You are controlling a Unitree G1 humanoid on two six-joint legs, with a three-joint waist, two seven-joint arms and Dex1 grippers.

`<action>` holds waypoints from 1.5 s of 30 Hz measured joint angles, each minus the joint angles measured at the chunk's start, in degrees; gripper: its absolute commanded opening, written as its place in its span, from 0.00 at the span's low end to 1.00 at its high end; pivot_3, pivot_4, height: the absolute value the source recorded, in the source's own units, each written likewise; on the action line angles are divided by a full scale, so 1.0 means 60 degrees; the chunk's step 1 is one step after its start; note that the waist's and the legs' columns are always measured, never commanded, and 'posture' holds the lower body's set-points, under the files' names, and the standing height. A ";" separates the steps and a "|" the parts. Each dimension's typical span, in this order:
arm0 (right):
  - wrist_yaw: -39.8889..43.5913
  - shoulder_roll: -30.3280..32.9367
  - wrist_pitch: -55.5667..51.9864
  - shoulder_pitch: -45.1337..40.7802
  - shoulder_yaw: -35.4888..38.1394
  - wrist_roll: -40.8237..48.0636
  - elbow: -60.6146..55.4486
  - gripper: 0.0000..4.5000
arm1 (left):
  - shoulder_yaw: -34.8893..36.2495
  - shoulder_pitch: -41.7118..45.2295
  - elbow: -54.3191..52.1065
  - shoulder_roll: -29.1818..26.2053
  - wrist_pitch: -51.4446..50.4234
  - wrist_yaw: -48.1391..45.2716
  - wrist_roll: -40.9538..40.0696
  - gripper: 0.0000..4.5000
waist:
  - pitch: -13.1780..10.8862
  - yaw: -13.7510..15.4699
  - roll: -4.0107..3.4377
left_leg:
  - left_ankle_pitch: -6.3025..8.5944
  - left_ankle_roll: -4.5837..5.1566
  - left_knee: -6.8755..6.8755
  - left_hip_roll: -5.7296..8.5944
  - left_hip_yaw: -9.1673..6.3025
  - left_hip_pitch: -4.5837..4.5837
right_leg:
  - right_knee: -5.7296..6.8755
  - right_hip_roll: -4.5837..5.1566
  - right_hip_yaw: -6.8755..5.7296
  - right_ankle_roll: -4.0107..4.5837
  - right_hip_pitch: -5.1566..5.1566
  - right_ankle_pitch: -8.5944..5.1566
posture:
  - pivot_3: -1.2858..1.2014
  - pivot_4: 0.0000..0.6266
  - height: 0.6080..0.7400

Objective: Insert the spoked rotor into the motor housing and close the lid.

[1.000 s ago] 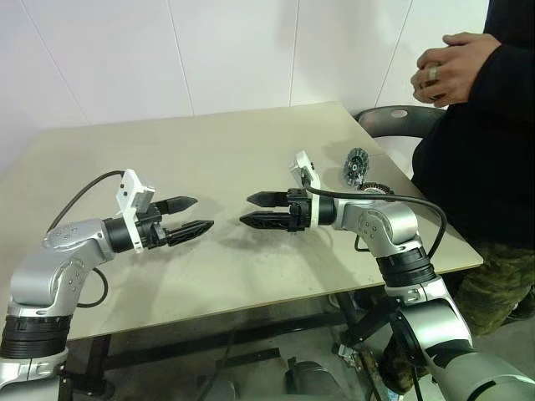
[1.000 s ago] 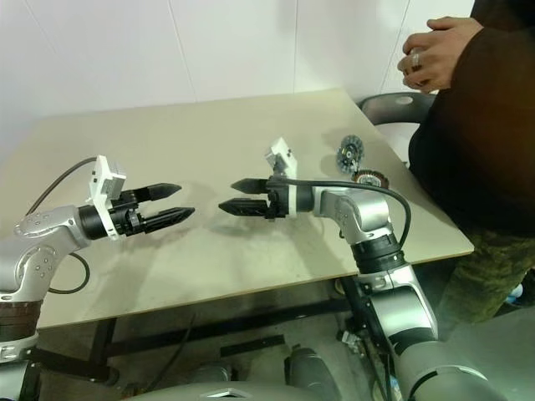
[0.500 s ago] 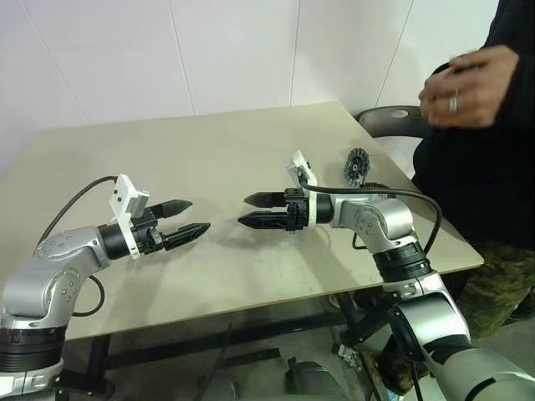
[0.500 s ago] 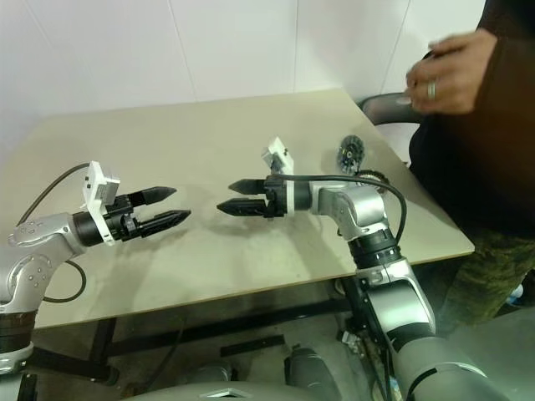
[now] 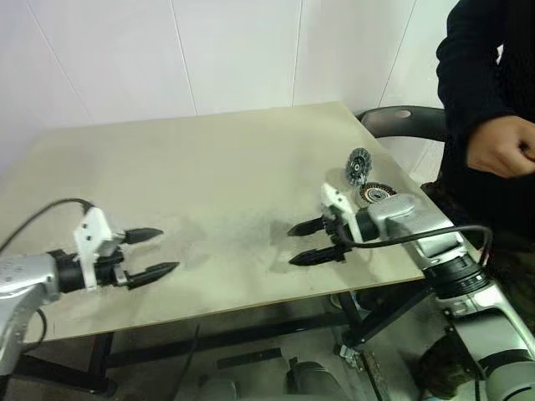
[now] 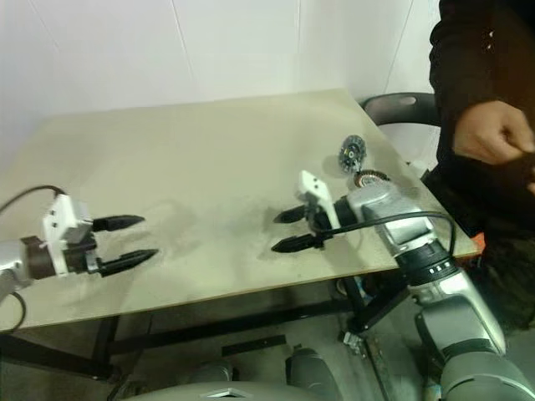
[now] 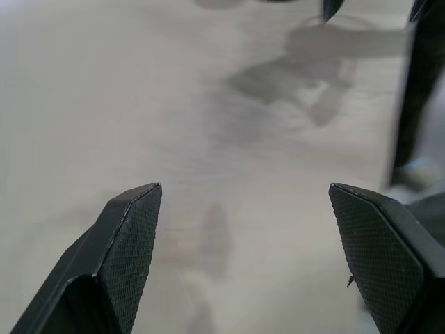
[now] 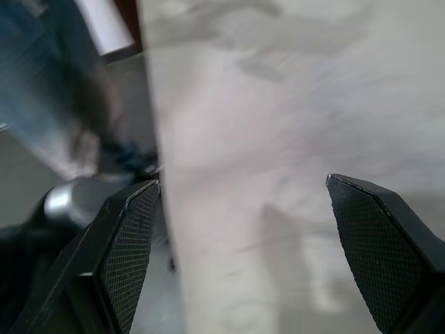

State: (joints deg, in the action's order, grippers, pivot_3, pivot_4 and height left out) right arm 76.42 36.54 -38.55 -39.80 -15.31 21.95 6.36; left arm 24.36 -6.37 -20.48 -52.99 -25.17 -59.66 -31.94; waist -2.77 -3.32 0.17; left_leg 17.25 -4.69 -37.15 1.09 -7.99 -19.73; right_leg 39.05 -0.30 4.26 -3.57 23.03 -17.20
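The lid (image 5: 359, 165), a round grey disc with a dark rim and radial pattern, leans tilted near the table's right edge. Just in front of it lies the motor housing (image 5: 375, 193), dark-rimmed with copper-coloured windings. The spoked rotor is out of view. My right gripper (image 5: 291, 246) hovers open and empty over the table, left of the housing and pointing away from it. Far to the left, near the front edge, my left gripper (image 5: 168, 251) is open and empty too, its fingers (image 7: 132, 229) spread wide above bare tabletop.
The beige table (image 5: 217, 159) stands against a white wall. A person in a dark sleeve stands at the right, one hand (image 5: 500, 147) held beside the table's right edge. A black chair (image 5: 401, 122) sits behind the far right corner.
Both grippers have drawn apart, the left toward the left front edge, the right toward the housing side. The person's hands have dropped from chest height to beside the table.
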 measured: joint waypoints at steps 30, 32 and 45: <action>-0.0899 -0.0701 -0.0795 0.0084 0.0742 0.0934 -0.0365 0.02 | -0.0484 0.2110 0.0500 0.0426 -0.1234 0.0701 -0.1363 0.12 | -0.0023 0.0129 0.0010 | 0.0002 0.0002 0.0008 -0.0001 0.0003 0.0036 | -0.0012 0.0002 0.0005 -0.0004 -0.0041 -0.0003 | 0.52 0.00 1.00; -0.1115 -0.0768 -0.0810 0.0001 0.0843 0.0972 -0.0354 0.00 | -0.0552 0.2208 0.0469 0.0413 -0.1261 0.0842 -0.1223 0.05 | -0.0023 0.0132 0.0010 | 0.0002 0.0002 0.0008 0.0000 0.0001 0.0039 | -0.0012 0.0002 0.0005 -0.0005 -0.0043 -0.0003 | 0.52 0.00 1.00; -0.2013 -0.1318 -0.0394 -0.0175 0.0997 0.0846 0.0403 0.08 | -0.0819 0.2624 0.0943 0.0590 -0.1192 0.1251 -0.0703 0.11 | -0.0025 0.0116 0.0010 | 0.0002 0.0003 0.0009 0.0001 0.0003 0.0039 | -0.0011 -0.0002 0.0005 -0.0006 -0.0041 -0.0004 | 0.52 0.00 1.00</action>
State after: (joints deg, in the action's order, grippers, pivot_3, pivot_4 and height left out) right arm 64.34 28.63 -40.92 -40.85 -9.33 27.02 8.77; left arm 19.44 9.37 -14.82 -49.45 -32.32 -52.15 -36.16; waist -2.92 -2.63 0.23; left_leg 17.26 -4.68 -37.10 1.10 -7.97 -19.49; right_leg 38.98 -0.31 4.29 -3.61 22.78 -17.22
